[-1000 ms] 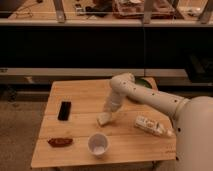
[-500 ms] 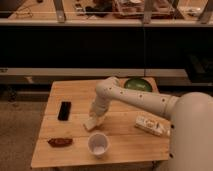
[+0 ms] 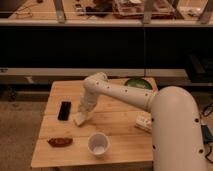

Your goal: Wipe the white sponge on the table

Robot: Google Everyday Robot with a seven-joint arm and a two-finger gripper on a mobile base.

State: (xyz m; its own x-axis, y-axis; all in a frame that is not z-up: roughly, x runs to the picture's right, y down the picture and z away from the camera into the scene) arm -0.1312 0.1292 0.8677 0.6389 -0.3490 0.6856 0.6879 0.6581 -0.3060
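- Lower left of the counter (image 3: pixel 117 129): a brown snack (image 3: pixel 60 142) lies below a black phone (image 3: pixel 64 110); strokes should stop short of both.
- Left of centre: the pincer (image 3: pixel 82 112) is clamped on the white sponge (image 3: pixel 78 119), which is pressed to the wood.
- Keep the sponge flat under even pressure, clear of the white cup (image 3: pixel 98 144) at lower centre.

Small off-white rectangular soft sponge (image 3: pixel 79 120) sits left of centre on the square light-wood plank-top table (image 3: pixel 122 146), with the gripper (image 3: pixel 84 111) right above it.
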